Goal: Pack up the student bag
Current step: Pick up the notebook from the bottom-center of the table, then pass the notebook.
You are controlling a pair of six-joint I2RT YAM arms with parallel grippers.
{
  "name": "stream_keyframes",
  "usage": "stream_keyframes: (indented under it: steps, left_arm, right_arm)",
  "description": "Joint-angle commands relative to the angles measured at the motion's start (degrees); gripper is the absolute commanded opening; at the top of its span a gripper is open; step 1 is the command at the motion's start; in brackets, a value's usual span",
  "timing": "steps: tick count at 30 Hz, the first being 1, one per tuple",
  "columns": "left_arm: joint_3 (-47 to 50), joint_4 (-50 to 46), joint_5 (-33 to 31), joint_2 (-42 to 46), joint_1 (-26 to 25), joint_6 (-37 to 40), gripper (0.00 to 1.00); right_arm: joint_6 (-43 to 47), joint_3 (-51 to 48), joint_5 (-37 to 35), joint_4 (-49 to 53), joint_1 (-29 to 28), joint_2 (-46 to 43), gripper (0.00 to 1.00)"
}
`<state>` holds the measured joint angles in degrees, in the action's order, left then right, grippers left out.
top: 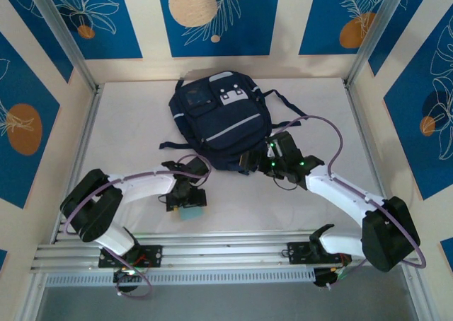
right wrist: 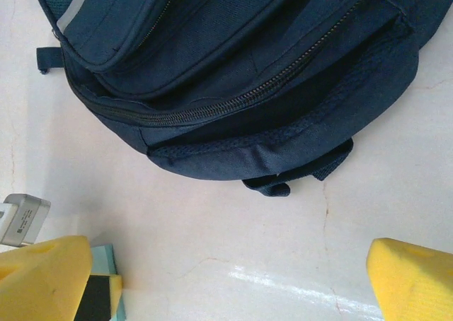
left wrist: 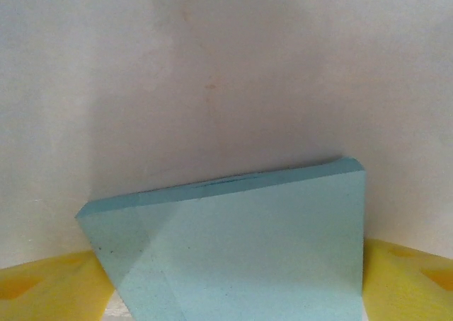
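Navy backpack (top: 219, 116) lies flat at the far middle of the white table (top: 318, 109), beyond both arms. The left gripper (top: 185, 199) hangs near the front of the table, well short of the backpack's near left corner and apart from it. Its yellow fingers (left wrist: 42, 286) stand wide, one at each side of a pale teal foam block (left wrist: 241, 243) that rests on the table between them. The block's edges meet or nearly meet the pads, and I cannot tell whether they press on it. The right gripper (top: 248, 160) sits just in front of the backpack's near edge, pointing at it. Its yellow fingers (right wrist: 42, 278) are spread far apart with only bare table between them, holding nothing and touching nothing. The backpack's rounded end (right wrist: 233, 73), with a closed zipper (right wrist: 283, 73) and a small strap loop (right wrist: 272, 187), lies just ahead of those fingertips, close but not in contact.
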<state>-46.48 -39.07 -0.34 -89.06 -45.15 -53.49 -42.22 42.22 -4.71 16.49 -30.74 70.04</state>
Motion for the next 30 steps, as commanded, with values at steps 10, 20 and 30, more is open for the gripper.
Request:
stream_keyframes:
  steps: [10,20,30]
  left_arm:
    - [-3.89,3.56,-4.4,2.23,0.29,2.24,0.74]
    - [-10.28,15.09,0.39,4.37,4.51,-1.73,0.73]
    - [-9.36,31.44,8.91,2.24,5.26,-12.41,0.67]
  right_arm:
    - [4.2,-3.43,8.41,-7.48,-1.11,-2.19,1.0]
    - [3.81,-8.69,21.81,-24.5,-3.56,-1.86,0.98]
    - [3.7,-13.04,21.13,-36.96,-4.5,1.1,0.92]
